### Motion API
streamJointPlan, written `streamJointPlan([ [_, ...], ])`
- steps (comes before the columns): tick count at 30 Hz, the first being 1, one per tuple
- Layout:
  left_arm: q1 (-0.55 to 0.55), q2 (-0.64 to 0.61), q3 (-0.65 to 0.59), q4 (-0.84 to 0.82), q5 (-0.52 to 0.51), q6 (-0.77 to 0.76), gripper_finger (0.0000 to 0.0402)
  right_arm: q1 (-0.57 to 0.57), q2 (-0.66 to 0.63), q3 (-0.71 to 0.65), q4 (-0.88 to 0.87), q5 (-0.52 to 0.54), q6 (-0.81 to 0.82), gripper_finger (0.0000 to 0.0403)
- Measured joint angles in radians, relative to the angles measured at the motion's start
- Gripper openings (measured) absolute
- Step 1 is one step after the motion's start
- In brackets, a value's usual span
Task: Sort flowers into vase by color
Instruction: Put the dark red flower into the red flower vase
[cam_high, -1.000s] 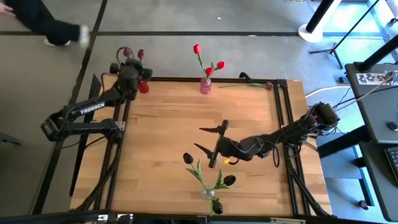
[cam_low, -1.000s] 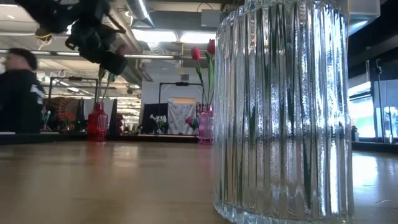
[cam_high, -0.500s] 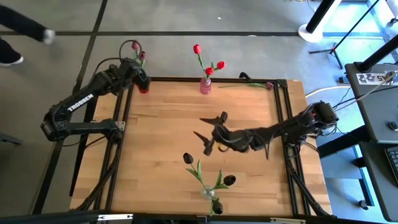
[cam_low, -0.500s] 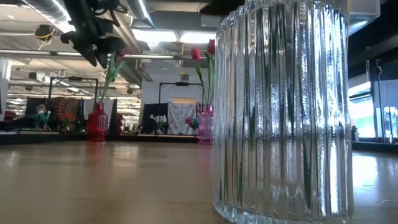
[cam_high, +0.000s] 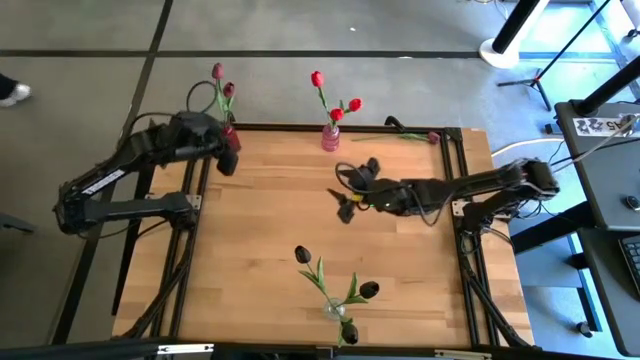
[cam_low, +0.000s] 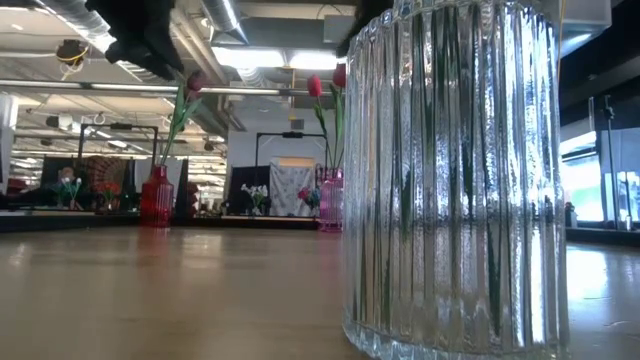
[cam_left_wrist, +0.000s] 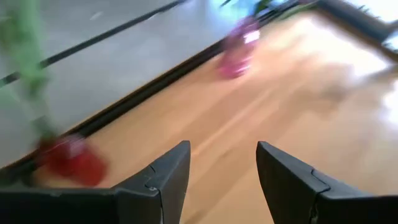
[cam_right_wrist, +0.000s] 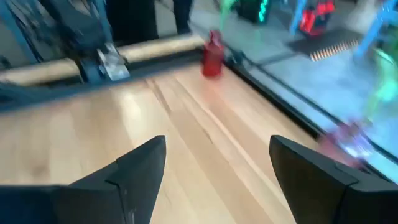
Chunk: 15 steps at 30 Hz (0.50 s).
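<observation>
On the near edge of the worktop (cam_high: 270, 250) a clear vase (cam_high: 333, 310) holds near-black flowers (cam_high: 303, 255). The right tool (cam_high: 347, 192) hangs mid-worktop, fingers spread wide, holding nothing. The left tool (cam_high: 228, 160), fingers parted and empty, is beside the red vase (cam_high: 231, 140) at the far-left corner, which holds maroon flowers (cam_high: 218, 72). The pink vase (cam_high: 330, 138) holds red flowers (cam_high: 317, 78). One flower (cam_high: 410, 137) lies at the far-right corner.

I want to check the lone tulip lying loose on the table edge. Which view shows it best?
The high view: the loose tulip lies flat at the table's far edge, right of the pink vase. The left wrist view shows only a green blur beyond that vase; the low and right wrist views do not show it clearly.
</observation>
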Motion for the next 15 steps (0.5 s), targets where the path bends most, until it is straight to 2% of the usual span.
streamJointPlan([
  [4, -0.119, -0.100, -0.125, 0.179, 0.049, -0.015, 0.0179, -0.016, -0.108, 0.001, -0.278, 0.034, 0.083, 0.0287],
  [8, -0.223, -0.173, -0.265, 0.375, 0.082, -0.015, 0.0179, -0.093, -0.181, 0.001, -0.557, 0.064, 0.285, 0.0287],
  [12, -0.303, -0.198, -0.376, 0.547, 0.092, -0.015, 0.0179, -0.265, -0.193, 0.000, -0.790, 0.076, 0.466, 0.0287],
  [15, -0.347, -0.195, -0.426, 0.613, 0.092, -0.015, 0.0179, -0.434, -0.187, 0.000, -0.830, 0.072, 0.521, 0.0287],
])
